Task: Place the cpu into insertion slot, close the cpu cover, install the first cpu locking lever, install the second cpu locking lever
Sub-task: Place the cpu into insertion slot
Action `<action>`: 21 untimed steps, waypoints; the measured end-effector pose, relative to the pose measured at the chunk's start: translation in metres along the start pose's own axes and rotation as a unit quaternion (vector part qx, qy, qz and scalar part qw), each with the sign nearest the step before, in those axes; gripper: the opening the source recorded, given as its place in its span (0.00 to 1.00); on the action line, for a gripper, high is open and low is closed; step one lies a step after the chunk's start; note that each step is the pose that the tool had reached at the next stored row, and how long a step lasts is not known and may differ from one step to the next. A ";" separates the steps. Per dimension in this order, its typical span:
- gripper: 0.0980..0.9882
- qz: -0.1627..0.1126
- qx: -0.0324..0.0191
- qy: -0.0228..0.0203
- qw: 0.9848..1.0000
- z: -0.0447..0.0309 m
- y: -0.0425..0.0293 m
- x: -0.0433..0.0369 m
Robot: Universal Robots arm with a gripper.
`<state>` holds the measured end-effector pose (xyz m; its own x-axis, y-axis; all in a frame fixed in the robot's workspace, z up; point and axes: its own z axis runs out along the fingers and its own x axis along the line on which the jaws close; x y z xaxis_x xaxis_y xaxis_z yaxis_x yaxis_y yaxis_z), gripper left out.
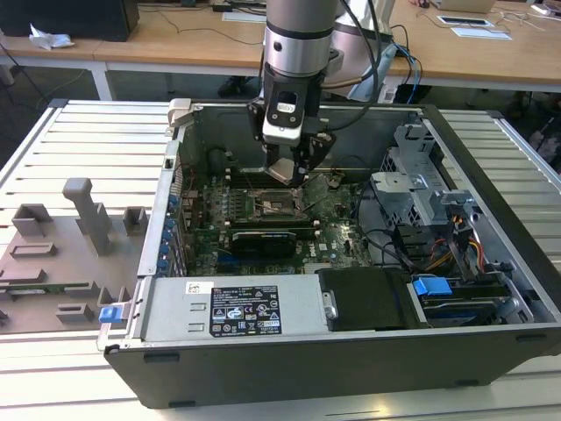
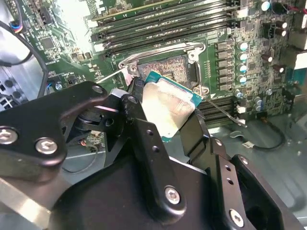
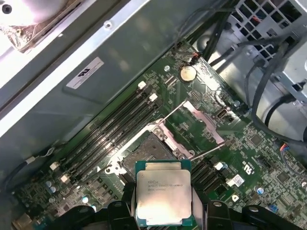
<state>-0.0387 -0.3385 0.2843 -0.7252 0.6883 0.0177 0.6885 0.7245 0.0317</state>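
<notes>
My gripper [image 1: 287,172] hangs inside the open computer case, shut on the cpu [image 3: 164,194], a square chip with a silver-grey top and green edge. In both wrist views the black fingers [image 2: 135,91] clamp two opposite sides of the cpu [image 2: 168,103]. The insertion slot [image 3: 145,154] lies just below and beyond the chip, its brownish contact field [image 2: 165,67] bare. The cpu cover [image 3: 200,116] is swung open beside the slot. Two thin wire levers [image 3: 208,149] stand raised off the board. On the green motherboard the insertion slot [image 1: 279,207] sits right under my gripper.
Long memory slots [image 3: 112,129] flank the socket. A black card [image 1: 263,239] lies nearer the case front, with a power supply [image 1: 232,311] and black drive bay [image 1: 364,298] in front of it. Cables and a metal drive cage [image 1: 421,189] stand at the exterior view's right. Grey fixtures [image 1: 79,228] sit outside the case.
</notes>
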 end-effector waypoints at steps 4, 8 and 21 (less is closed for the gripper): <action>0.50 0.025 0.000 -0.001 1.000 0.0001 0.0000 0.0000; 0.50 0.043 -0.001 -0.001 0.999 0.0001 0.0000 0.0000; 0.50 0.127 -0.002 -0.004 0.992 0.0003 0.0000 0.0000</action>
<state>-0.0387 -0.3385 0.2840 -0.5286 0.8487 0.0174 0.8487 0.5280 0.0315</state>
